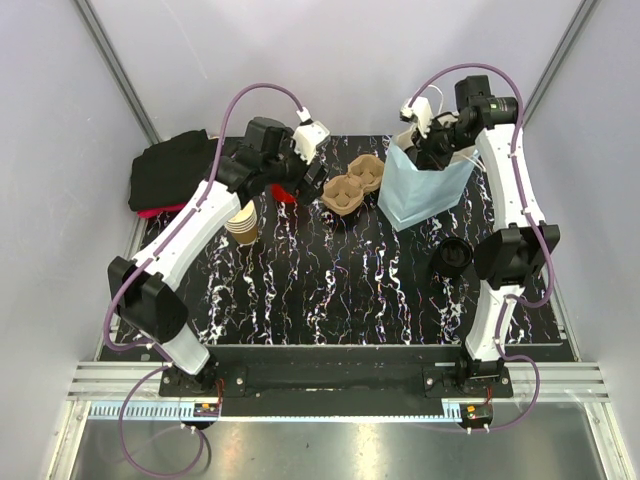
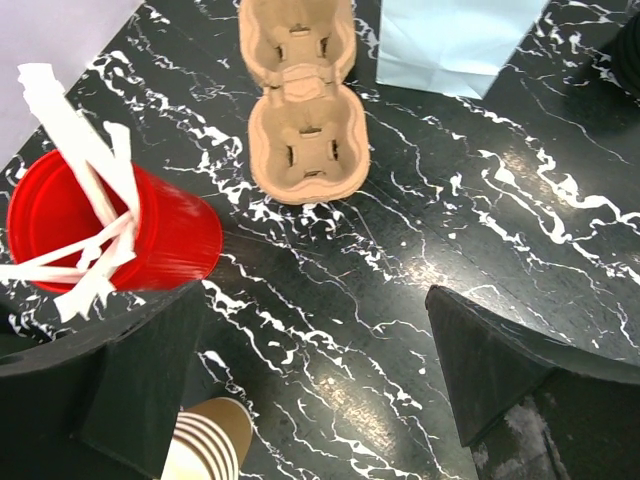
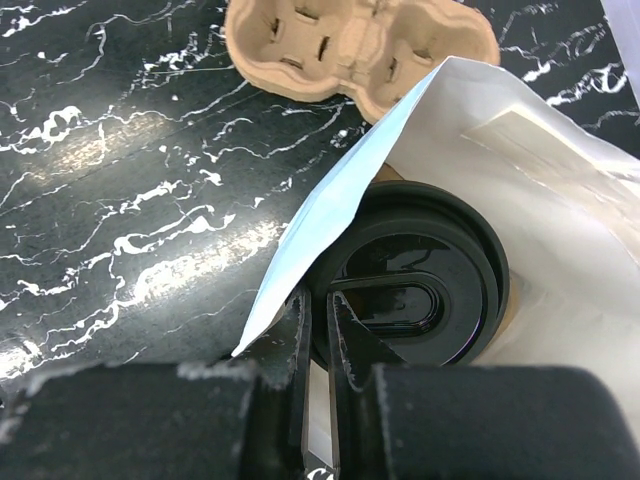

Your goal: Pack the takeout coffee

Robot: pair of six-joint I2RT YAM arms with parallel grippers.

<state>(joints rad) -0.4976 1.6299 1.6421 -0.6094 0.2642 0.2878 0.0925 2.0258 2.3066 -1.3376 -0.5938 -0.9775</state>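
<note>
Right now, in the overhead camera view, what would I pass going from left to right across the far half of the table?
black cloth → stack of tan paper cups → brown pulp cup carrier → pale blue paper bag

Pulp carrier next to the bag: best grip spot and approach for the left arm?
I'd pinch the carrier at its narrow waist between the two wells, coming straight down. It lies flat, wells up, so its sides are low sloping walls, and the waist is its slimmest span. The left end effector is open and faces it; the far well sits near the bag, so avoid that end.
</note>
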